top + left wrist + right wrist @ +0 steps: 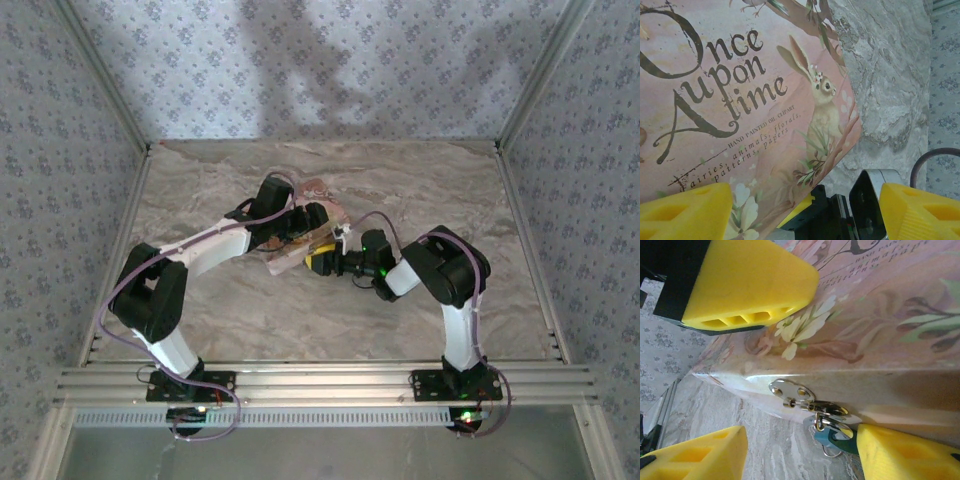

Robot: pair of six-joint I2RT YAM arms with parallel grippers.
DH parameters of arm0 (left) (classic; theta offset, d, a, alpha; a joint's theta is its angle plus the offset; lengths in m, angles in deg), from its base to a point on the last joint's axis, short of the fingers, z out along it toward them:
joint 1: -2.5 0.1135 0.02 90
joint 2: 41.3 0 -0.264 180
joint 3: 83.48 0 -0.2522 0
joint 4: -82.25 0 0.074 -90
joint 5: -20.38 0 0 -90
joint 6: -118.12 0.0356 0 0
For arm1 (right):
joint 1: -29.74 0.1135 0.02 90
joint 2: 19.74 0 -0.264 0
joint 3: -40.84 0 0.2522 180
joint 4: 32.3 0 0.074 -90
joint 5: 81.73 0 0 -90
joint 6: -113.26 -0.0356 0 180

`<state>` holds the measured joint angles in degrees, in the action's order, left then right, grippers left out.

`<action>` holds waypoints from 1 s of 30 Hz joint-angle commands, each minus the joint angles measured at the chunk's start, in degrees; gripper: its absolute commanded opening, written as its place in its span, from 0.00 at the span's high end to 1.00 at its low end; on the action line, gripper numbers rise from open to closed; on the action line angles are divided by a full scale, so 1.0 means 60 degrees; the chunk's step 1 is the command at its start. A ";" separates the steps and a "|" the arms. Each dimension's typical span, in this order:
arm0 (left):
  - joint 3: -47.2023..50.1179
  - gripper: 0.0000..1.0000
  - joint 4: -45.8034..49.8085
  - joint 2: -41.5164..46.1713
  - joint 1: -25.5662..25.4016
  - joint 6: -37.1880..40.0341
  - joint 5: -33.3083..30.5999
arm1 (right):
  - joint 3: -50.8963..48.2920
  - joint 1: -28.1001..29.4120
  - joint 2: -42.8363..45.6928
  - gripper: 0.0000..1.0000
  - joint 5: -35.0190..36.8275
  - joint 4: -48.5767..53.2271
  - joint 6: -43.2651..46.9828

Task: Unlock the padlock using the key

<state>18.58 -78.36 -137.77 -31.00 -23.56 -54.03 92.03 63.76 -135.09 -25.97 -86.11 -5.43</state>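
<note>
1. The padlock (821, 436) hangs from a silvery hasp (790, 391) on the side wall of the pink box (740, 100). Its long axis points down toward the counter (300, 320).
2. The right gripper (801, 440) is the nearer one. It is partly open, and the padlock lies inside its opening, close to one side.
3. The left gripper (802, 200) is spread and empty, and it hangs over the lid.
4. A dark green piece (842, 444) sits just beside the padlock. I cannot tell if it is the key.

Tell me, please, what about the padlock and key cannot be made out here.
- Keyhole: right wrist view, the blue padlock sits partly behind the right tool's finger.
- Key: right wrist view, lost among the rings beside the padlock.
- Top view: padlock too small to pick out.
- Left wrist view: lettering on the pink box cut by the left edge.
</note>
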 commanded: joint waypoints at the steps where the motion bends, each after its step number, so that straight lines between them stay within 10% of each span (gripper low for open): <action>1: 0.0272 0.22 0.1347 -0.0109 -0.0160 -0.0249 0.0287 | 0.0136 0.0028 -0.0170 0.37 0.0499 -0.0092 -0.0038; 30: 0.0365 0.22 0.1362 -0.0047 -0.0160 -0.0282 0.0228 | -0.0099 0.0101 -0.0382 0.57 -0.0548 -0.2046 -0.0642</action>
<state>18.60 -77.69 -137.51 -31.00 -23.60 -54.20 91.70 63.78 -137.56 -27.13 -92.55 -9.76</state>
